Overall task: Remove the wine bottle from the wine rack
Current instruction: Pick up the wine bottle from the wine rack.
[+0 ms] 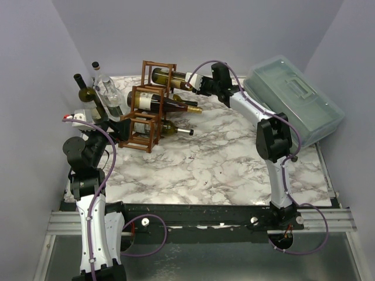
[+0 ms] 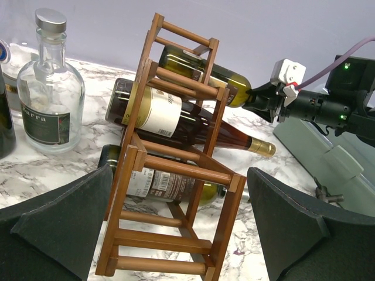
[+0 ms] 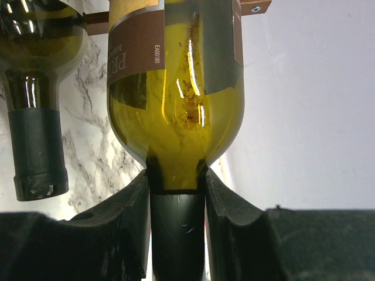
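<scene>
The reddish-brown wine rack (image 1: pixel 146 105) stands at the back left of the marble table with four bottles lying in its stepped cells. The top wine bottle (image 1: pixel 167 75), green glass with a pale label, points its neck to the right. My right gripper (image 1: pixel 197 82) is shut on that neck; in the right wrist view the black-capped neck sits between the pads (image 3: pixel 132 222) below the green shoulder (image 3: pixel 176 99). My left gripper (image 2: pixel 176 234) is open, its fingers (image 2: pixel 53 228) in the air short of the rack without touching it.
A gold-capped bottle (image 1: pixel 167 103) fills the middle cell and a green one (image 1: pixel 158 127) the lowest. A clear glass bottle (image 1: pixel 108 91) and a dark bottle (image 1: pixel 88 93) stand left of the rack. A translucent lidded box (image 1: pixel 293 99) sits at the back right.
</scene>
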{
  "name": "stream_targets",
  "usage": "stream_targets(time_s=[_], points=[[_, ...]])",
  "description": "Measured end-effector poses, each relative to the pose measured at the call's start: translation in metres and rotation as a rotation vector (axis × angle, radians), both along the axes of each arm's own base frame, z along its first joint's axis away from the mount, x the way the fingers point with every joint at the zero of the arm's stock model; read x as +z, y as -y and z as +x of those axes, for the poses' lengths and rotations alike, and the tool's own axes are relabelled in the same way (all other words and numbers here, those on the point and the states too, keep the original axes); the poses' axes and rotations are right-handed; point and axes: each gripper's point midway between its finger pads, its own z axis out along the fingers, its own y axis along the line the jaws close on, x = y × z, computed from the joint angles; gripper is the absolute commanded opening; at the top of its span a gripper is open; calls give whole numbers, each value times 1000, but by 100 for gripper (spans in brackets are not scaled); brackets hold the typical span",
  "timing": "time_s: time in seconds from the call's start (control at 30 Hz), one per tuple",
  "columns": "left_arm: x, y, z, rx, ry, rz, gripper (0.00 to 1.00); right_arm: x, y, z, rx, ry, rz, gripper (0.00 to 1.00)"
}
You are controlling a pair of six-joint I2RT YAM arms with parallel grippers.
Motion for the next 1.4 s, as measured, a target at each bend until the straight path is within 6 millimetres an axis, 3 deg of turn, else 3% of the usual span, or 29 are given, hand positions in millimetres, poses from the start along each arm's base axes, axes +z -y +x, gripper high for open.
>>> stream_targets(time_s=[0.67, 1.4], points=[[-2, -2, 2, 6, -5, 6, 99, 4, 9, -2, -23, 22, -7, 0], [-6, -3, 5, 9, -21, 5, 99, 9, 36, -13, -68, -7, 3, 0]])
